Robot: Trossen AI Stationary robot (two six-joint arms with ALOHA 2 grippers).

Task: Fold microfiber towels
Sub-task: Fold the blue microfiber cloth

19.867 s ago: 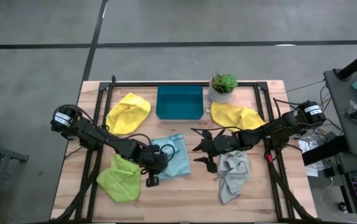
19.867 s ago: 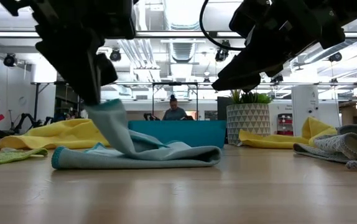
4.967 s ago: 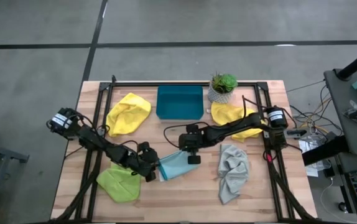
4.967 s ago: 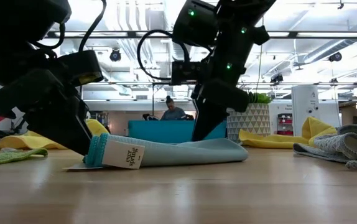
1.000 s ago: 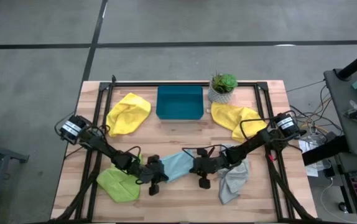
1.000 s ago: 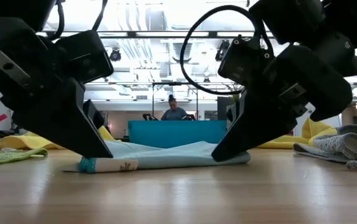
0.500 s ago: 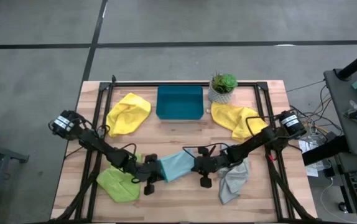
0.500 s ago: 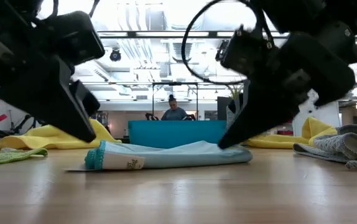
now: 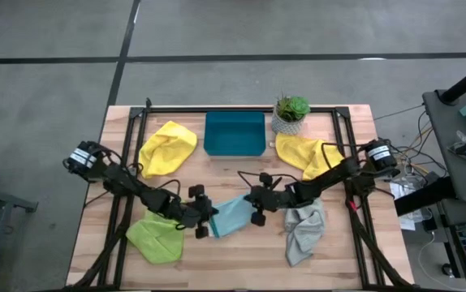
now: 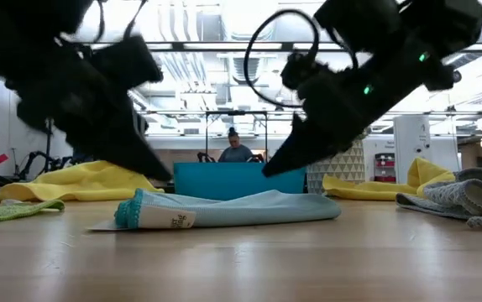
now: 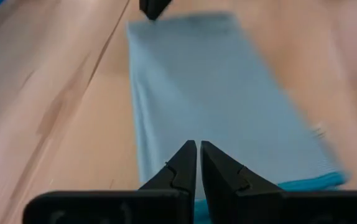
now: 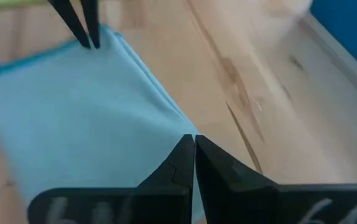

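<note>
High view: folded light blue towel [image 9: 233,216] lies between pressed-together left hand [image 9: 210,220] and right hand [image 9: 252,204].

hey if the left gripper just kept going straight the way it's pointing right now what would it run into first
Most likely the light blue towel. The left gripper, shut, points along the folded cloth from one end. Farther on the same line is the right gripper at the other end, though depth is hard to judge.

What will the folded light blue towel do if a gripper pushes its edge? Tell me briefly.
The light blue towel lies flat in soft folded layers, so it would probably bunch or unfold rather than slide whole. It looks thin and light. On the smooth wooden table, it may still skid a little.
</note>
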